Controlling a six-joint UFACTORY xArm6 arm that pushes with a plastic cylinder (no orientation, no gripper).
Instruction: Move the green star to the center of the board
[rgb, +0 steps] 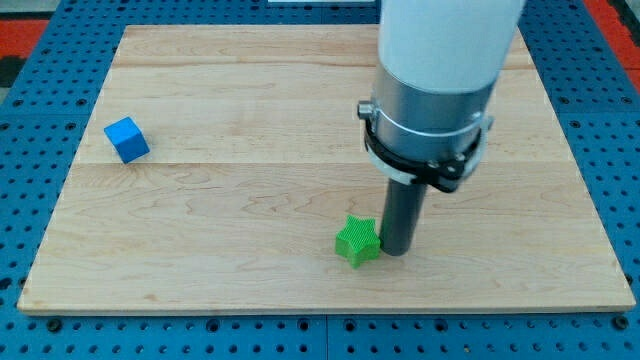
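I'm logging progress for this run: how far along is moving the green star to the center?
Done: my tip has reached the green star, sitting right beside it on the view's right. In hand: contact for a push. Left: the star lies near the board's bottom edge, below center, and must go toward the view's top. The blue cube is far left.

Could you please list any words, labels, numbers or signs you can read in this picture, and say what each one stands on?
None: no readable text anywhere.
The green star, the blue cube, the wooden board and the arm's white and grey housing all appear unmarked.
My tip bears no label either.
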